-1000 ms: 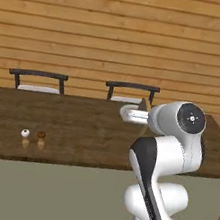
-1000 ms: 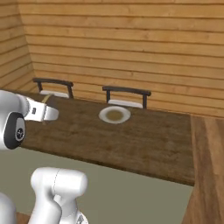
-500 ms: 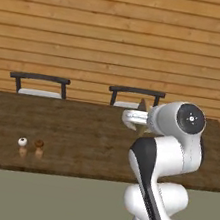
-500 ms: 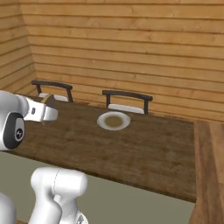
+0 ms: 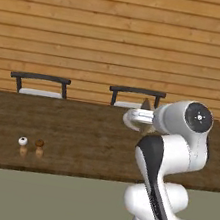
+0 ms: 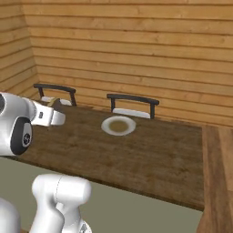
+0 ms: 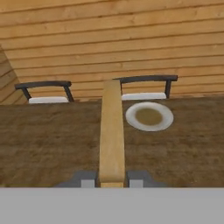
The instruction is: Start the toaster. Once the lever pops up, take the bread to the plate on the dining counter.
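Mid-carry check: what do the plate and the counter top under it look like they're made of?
The round white-grey plate looks like smooth glazed ceramic, though its brownish centre leaves that open. The long dark-brown dining counter looks like matte wood: grain streaks run along its top.

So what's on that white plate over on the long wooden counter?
The plate on the dining counter carries no food; its middle merely looks brownish. The bread is clamped edge-on in the hand, off to the plate's side. Two chairs stand behind the counter.
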You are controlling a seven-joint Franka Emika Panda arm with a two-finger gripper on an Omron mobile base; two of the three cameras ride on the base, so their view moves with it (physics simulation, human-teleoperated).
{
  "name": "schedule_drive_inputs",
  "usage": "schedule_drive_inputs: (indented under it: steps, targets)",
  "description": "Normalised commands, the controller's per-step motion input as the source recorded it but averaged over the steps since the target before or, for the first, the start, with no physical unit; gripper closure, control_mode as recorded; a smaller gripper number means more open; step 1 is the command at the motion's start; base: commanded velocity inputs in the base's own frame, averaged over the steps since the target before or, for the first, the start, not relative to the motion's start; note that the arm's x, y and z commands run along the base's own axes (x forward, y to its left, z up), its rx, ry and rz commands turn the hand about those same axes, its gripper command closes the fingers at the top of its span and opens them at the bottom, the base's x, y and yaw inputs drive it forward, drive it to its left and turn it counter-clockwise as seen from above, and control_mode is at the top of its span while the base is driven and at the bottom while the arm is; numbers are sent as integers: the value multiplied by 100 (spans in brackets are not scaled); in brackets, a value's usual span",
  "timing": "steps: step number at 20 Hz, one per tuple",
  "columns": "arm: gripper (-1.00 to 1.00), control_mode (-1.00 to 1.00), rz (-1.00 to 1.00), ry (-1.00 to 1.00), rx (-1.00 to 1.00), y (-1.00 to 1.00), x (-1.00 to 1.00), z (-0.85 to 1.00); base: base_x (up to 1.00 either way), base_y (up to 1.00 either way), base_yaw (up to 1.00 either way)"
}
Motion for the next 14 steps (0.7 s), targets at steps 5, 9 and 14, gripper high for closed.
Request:
schedule_drive_inputs:
  steps: [5, 9, 14]
  targets:
    - [100, -100, 10, 12, 16, -78, 53, -6, 0, 0, 0]
    - [100, -100, 14, 22, 25, -82, 86, -24, 0, 0, 0]
    - [100, -100, 20, 14, 15, -61, 100, -24, 0, 0, 0]
